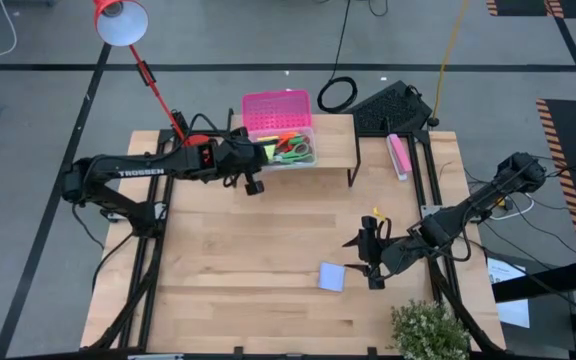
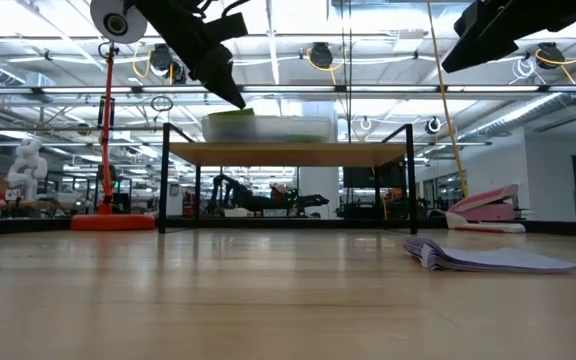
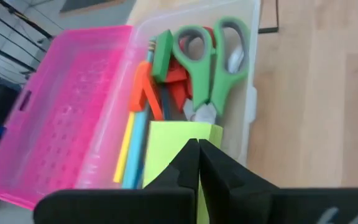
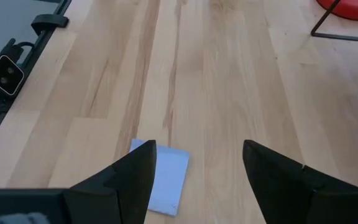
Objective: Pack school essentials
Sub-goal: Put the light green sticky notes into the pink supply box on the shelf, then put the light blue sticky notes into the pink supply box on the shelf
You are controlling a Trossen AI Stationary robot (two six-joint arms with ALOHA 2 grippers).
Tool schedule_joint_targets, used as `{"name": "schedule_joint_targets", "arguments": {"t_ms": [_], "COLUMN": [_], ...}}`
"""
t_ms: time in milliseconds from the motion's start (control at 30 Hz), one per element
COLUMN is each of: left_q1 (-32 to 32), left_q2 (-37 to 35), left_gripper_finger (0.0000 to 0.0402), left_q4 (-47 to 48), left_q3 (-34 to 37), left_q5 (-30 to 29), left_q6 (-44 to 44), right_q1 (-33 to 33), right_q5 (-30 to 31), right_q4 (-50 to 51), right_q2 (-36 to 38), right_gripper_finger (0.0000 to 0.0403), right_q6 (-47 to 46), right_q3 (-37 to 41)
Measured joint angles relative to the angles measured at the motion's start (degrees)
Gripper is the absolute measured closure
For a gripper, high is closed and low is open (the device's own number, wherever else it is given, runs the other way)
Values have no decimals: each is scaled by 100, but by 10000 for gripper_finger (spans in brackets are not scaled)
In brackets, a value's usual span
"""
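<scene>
A clear box [image 1: 290,146] with an open pink lid [image 1: 277,109] stands on a raised shelf at the table's far side. It holds green scissors [image 3: 211,65], red scissors, pencils and a green eraser. My left gripper [image 3: 198,152] is shut at the box's left end, with a green sticky-note pad [image 3: 173,144] at its fingertips in the box. A lavender sticky-note pad [image 1: 331,277] lies flat on the table at the near right. My right gripper [image 4: 197,177] hangs open well above it, one finger over the pad's edge. My left gripper is shut empty at the green sticky-note pad near its nearer edge [image 3: 188,134]; the fingers themselves hide the exact place. They slant down from the table's left. The pad reaches forward past the fingertips, about level with the box's rim [image 2: 243,112], above the pencils.
The shelf's black frame [image 1: 354,160] stands on the far half of the table. A pink oblong object with a white base [image 1: 398,155] lies right of the shelf. A red lamp [image 1: 123,20] stands at the far left, a plant [image 1: 428,330] at the near right.
</scene>
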State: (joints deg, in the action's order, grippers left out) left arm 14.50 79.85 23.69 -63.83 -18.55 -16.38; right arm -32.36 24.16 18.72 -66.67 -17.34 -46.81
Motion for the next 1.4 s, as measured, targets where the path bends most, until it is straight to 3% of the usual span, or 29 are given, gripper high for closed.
{"name": "schedule_joint_targets", "arguments": {"t_ms": [133,467,700,833,967,1100,1300,1400], "left_q1": [0,-101,-760,-1474,-2276,-2933,-3333,-3274], "left_q2": [0,141,-54,9,346,1011,2310,2858], "left_gripper_finger": [394,387,393,392,398,395,385,395], "left_q4": [141,71,-337,-407,-459,-1229,-3089,-3239], "left_q3": [0,6,-219,-216,-210,-223,-276,-466], "left_q5": [343,339,-91,-179,-522,-551,-400,-37], "left_q6": [158,67,46,141,457,666,650,791], "right_q1": [0,0,-60,-352,-523,-527,-527,-520], "right_q5": [0,1,-16,-26,-39,-372,-638,-578], "right_q4": [0,-17,162,118,-8,-40,-64,-216], "right_q2": [0,0,2,4,-18,-418,-1290,-1585], "right_gripper_finger": [170,170,170,170,170,170,170,170], "right_q6": [0,-1,-296,-568,-1061,-1227,-222,342], "right_q3": [0,0,8,306,682,776,774,775]}}
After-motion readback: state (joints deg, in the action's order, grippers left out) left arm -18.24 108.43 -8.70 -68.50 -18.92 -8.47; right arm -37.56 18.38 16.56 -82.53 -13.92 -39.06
